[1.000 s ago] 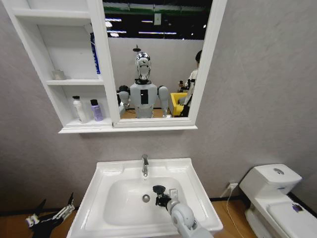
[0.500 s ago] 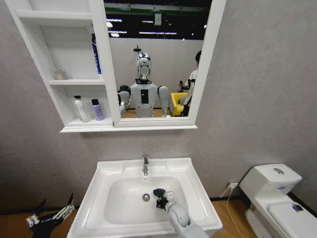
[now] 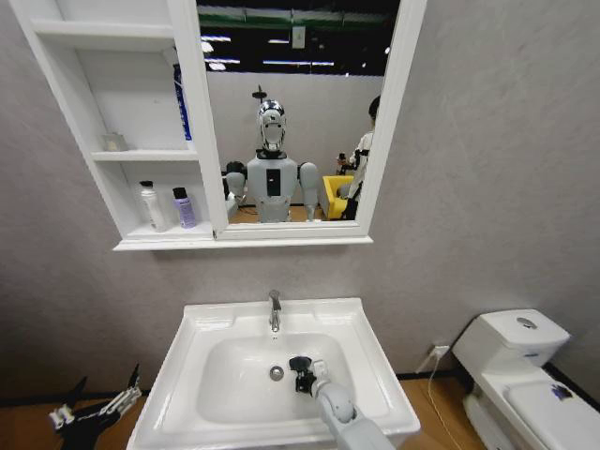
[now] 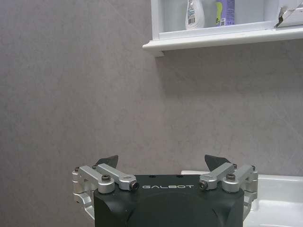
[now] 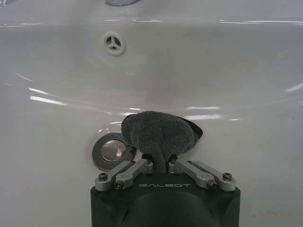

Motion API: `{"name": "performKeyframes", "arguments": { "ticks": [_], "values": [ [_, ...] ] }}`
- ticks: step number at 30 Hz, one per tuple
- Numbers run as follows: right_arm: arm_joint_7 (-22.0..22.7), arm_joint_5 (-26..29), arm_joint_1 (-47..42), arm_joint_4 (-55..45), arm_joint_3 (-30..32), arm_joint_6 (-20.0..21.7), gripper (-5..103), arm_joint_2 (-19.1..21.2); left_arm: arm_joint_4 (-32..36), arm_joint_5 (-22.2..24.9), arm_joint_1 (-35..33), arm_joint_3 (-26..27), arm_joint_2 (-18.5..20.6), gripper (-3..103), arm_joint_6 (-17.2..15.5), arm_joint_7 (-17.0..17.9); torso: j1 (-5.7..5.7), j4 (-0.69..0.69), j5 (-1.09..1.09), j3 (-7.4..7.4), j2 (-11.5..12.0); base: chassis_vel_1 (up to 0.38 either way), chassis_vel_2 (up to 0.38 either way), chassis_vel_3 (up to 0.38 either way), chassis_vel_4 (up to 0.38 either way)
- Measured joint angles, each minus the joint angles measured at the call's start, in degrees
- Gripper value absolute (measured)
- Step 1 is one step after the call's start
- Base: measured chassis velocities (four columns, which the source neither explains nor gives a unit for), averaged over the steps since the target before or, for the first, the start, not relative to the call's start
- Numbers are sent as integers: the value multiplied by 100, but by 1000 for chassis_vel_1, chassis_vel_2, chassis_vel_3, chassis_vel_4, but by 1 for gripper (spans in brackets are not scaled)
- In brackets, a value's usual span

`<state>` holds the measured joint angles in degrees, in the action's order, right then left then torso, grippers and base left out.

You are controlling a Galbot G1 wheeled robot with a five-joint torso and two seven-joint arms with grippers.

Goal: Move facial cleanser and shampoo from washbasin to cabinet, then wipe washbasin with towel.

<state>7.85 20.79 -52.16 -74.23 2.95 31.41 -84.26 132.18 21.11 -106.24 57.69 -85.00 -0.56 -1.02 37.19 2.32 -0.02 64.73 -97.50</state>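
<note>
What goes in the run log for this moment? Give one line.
phase: wiping | right gripper: shut on towel, in washbasin bowl beside drain | left gripper: open, idle beside basin | bottles: on cabinet shelf

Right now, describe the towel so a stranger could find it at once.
Find the white washbasin under the mirrored cabinet. Down in its bowl, beside the metal drain, the right gripper pinches the towel: a bunched dark grey cloth, the only dark soft thing against the ceramic.

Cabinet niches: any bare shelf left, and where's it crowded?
Cabinet: the top niche looks bare; the middle holds a small item at its left. The bottom is crowded from left to middle by the white bottle and purple bottle; its right end is free.
</note>
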Motion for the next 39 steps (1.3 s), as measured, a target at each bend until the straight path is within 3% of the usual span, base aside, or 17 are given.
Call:
{"name": "performKeyframes", "arguments": {
  "ticks": [3,4,7,9,11,13,15,18,22,26,29,33,39],
  "values": [
    [-125,-10,107,289,-30,-112,9,-204,0,0,0,0,0,100,0,0,0,-1,2,0,0,0,0,0,0],
    [-228,-60,231,579,1,-219,9,-358,0,0,0,1,0,100,0,2,-1,6,-7,-1,-1,0,0,0,0],
    [-341,-89,381,936,34,-367,9,-578,0,0,0,-1,0,100,0,1,-1,8,-6,-2,-2,0,0,0,0],
    [-483,-184,560,1303,73,-542,9,-788,0,0,0,0,0,100,0,-2,-1,3,3,-2,-2,0,0,0,0],
    [-518,-235,622,1407,87,-602,9,-817,0,0,0,-1,0,100,0,-1,-3,5,-3,-4,-6,0,0,0,0],
    [-523,-314,687,1541,109,-662,9,-833,1,0,0,1,0,100,0,0,-9,-10,8,-4,-8,0,0,0,0],
    [-489,-339,686,1515,118,-660,9,-831,0,0,0,0,0,100,0,-1,-7,-9,4,-1,-3,67,37,-28,76],
    [-301,-335,557,1204,111,-502,9,-802,0,0,0,1,0,100,0,1,1,-3,3,2,3,34,-1,-10,26],
    [-240,-256,421,927,87,-382,9,-670,0,0,0,0,0,100,0,0,5,-5,6,4,4,-10,15,19,-30],
    [-108,-142,178,458,167,-224,9,-333,1,0,1,0,0,100,0,0,5,-8,9,3,4,0,0,0,0],
    [65,-96,63,191,293,-136,9,-126,0,0,0,0,0,100,0,1,1,0,-2,1,2,0,0,0,0],
    [286,3,-137,-292,455,52,9,135,0,0,0,0,0,100,0,0,0,1,1,2,2,0,0,0,0],
    [337,-296,-291,-723,718,17,9,312,0,0,1,0,0,100,0,0,1,1,1,2,2,0,0,0,0]
  ]
}}
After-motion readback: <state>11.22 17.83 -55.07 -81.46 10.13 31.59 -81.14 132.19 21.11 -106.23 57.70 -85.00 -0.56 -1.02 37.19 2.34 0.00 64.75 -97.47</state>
